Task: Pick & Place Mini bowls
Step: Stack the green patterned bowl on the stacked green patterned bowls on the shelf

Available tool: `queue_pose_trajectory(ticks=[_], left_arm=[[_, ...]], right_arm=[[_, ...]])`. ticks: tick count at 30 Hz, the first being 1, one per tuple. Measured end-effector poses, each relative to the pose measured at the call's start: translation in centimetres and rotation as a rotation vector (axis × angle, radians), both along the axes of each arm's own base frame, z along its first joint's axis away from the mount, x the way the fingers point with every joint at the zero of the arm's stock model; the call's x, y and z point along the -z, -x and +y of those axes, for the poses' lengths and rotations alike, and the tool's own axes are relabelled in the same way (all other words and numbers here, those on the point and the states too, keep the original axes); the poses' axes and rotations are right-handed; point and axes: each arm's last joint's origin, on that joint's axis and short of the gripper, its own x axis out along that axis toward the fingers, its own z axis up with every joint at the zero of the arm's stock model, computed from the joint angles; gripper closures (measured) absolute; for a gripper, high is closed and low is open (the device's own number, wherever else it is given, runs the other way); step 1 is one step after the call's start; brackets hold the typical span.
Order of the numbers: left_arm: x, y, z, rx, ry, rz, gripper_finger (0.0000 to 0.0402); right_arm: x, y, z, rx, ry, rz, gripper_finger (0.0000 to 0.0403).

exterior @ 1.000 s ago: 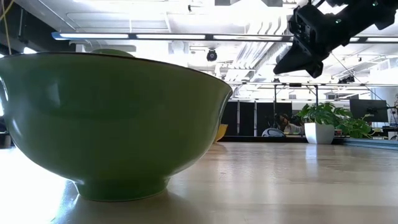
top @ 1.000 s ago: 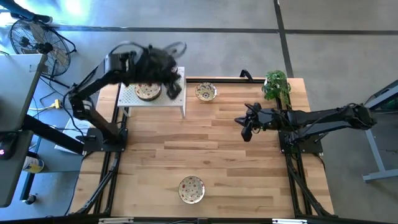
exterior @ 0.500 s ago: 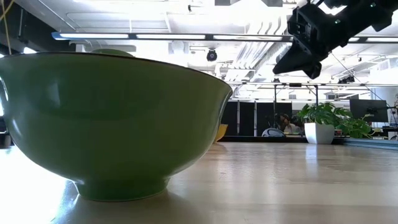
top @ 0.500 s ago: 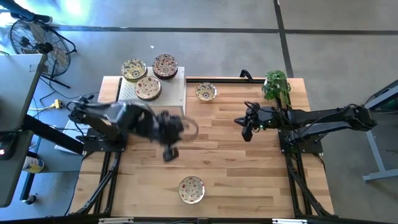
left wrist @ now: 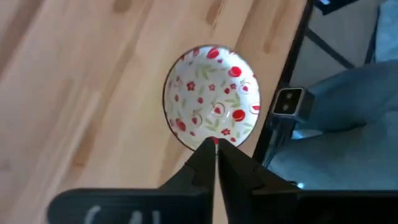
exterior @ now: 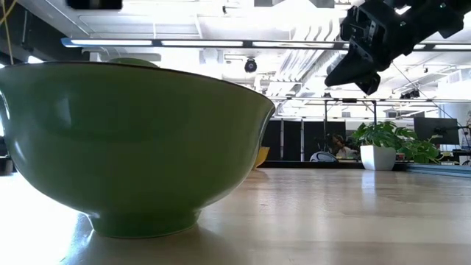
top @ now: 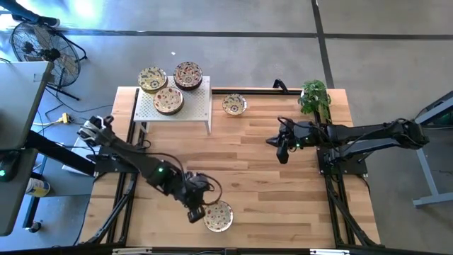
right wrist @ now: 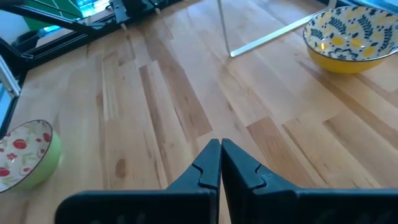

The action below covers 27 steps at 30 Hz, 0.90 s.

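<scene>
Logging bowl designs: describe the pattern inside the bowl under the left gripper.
The bowl is white inside with red flowers and green leaves, clearest in the left wrist view.

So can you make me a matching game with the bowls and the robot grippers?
Things:
1. red-flowered bowl
2. yellow bowl
3. three bowls
4. right gripper

Places:
A. on the white rack
B. above the table's middle, shut
C. at the table's near edge, by the left gripper
D. beside the rack, on the table

Pairs: 1-C, 2-D, 3-A, 4-B

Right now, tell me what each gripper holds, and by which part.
Nothing. The left gripper is shut and empty in the air, short of the near bowl; the right gripper is shut and empty above the table.
</scene>
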Motion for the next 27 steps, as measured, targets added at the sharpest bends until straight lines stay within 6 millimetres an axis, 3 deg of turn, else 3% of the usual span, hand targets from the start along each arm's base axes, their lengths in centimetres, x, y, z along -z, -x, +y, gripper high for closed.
queue_pose_trajectory(ticks=[4, 9, 13, 27], left_arm=[[2.7, -0.5, -0.3, -0.059, 0.013, 0.118, 0.0342], [4.9, -1.9, -1.1, -0.101, 0.028, 0.149, 0.0263], [6.5, -3.0, -1.2, -0.118, 0.032, 0.162, 0.0224], [8.0, -3.9, -1.3, -0.169, -0.018, 0.151, 0.0248]], right_arm=[[0.0, 0.0, 0.0, -0.007, -0.003, 0.001, 0.0402], [0.0, 0.0, 0.0, -0.007, -0.004, 0.005, 0.0402], [0.2, 0.1, 0.1, -0.018, -0.013, 0.014, 0.0402], [0.5, 0.3, 0.2, -0.044, -0.04, 0.055, 0.0401]])
